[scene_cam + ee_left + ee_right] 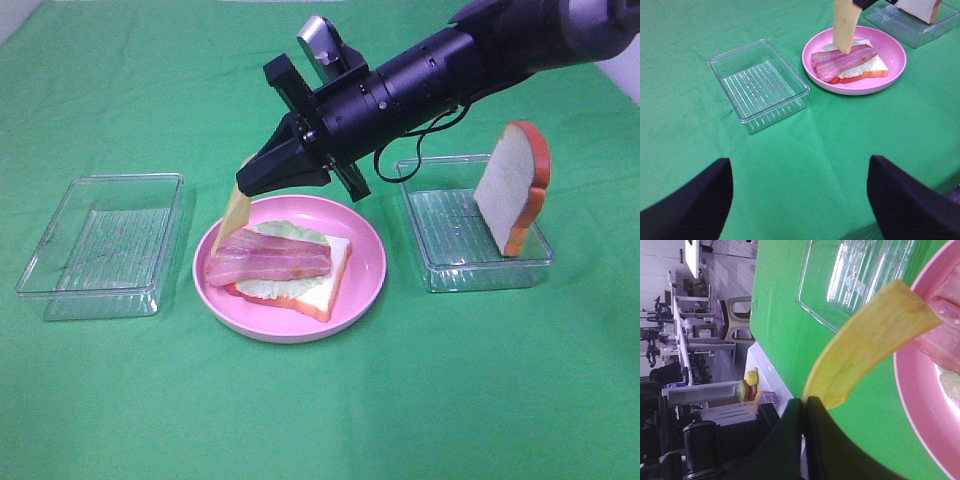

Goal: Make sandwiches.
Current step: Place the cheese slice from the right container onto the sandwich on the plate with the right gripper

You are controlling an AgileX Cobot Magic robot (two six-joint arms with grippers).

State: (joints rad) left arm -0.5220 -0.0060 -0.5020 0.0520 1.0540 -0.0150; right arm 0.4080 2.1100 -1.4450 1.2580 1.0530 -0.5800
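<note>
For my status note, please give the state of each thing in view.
cheese slice: hanging over bacon strips.
right gripper: shut on cheese slice.
left gripper: open, holding nothing.
bacon strips: flat on lettuce leaf.
lower bread slice: flat on pink plate.
second bread slice: upright in right tray.
left tray: empty.

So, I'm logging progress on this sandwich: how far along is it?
Done: bottom bread slice on the pink plate, with lettuce and bacon stacked on it. In hand: the right end effector is shut on the cheese slice, hanging over the bacon. Left: release the cheese, then add the second bread slice, standing in the right-hand tray.
</note>
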